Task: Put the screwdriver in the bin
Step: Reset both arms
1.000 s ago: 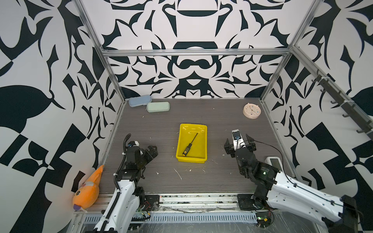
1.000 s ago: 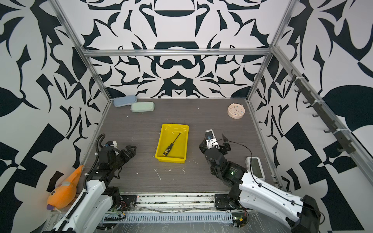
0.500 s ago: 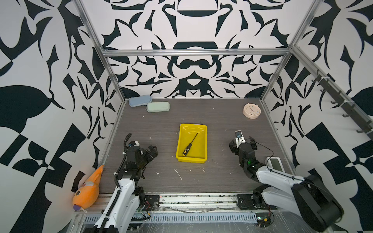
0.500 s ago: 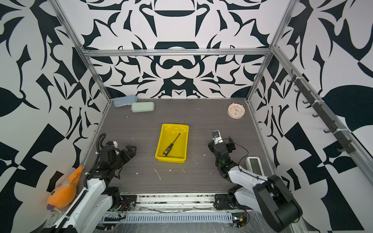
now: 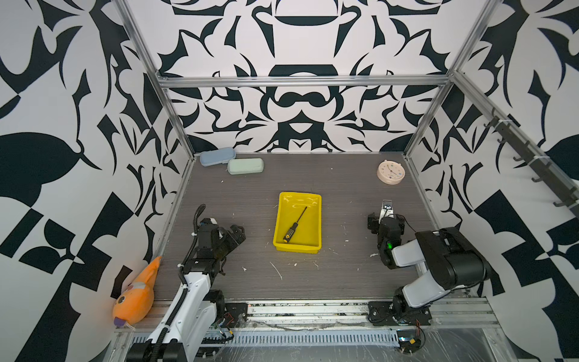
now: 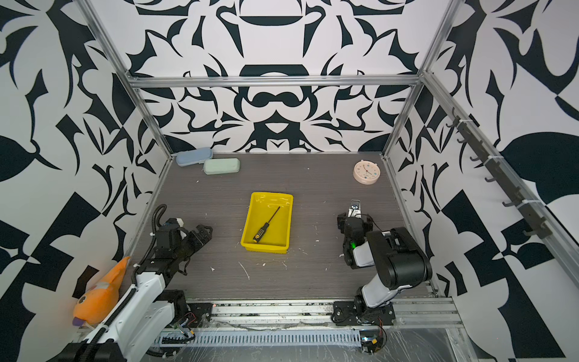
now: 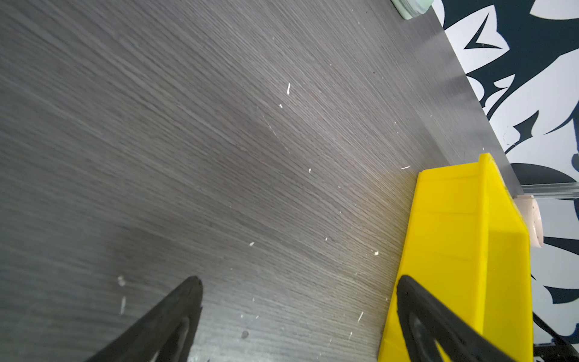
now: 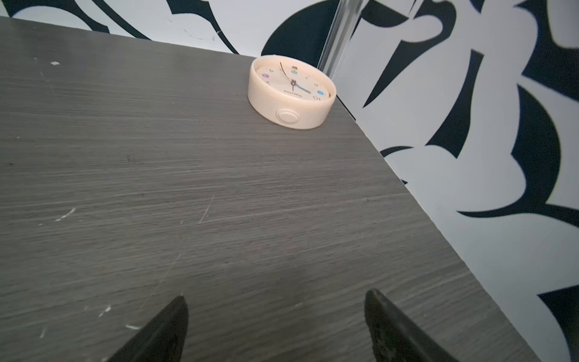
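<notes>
The screwdriver [image 5: 294, 225] [image 6: 265, 225], black-handled with yellow markings, lies slantwise inside the yellow bin [image 5: 310, 233] [image 6: 280, 235] at the table's middle, handle toward the front. My left gripper [image 5: 237, 232] [image 6: 203, 231] [image 7: 297, 282] rests open and empty left of the bin. In the left wrist view the bin's outer wall [image 7: 454, 235] lies behind one fingertip. Well to the right of the bin, my right gripper [image 5: 386, 217] [image 6: 354, 216] [image 8: 275, 301] stands open over bare table, holding nothing and facing the back right corner.
A cream round clock [image 5: 390, 172] [image 8: 291, 92] lies in the back right corner. A pale blue case [image 5: 217, 156] and a green case [image 5: 245, 165] sit at the back left. An orange plush fish [image 5: 134, 294] leans at the front left edge. Patterned walls enclose the table.
The right arm has folded back toward the front right, its gripper shifting a little right, away from the bin. The left arm and the screwdriver have not moved.
</notes>
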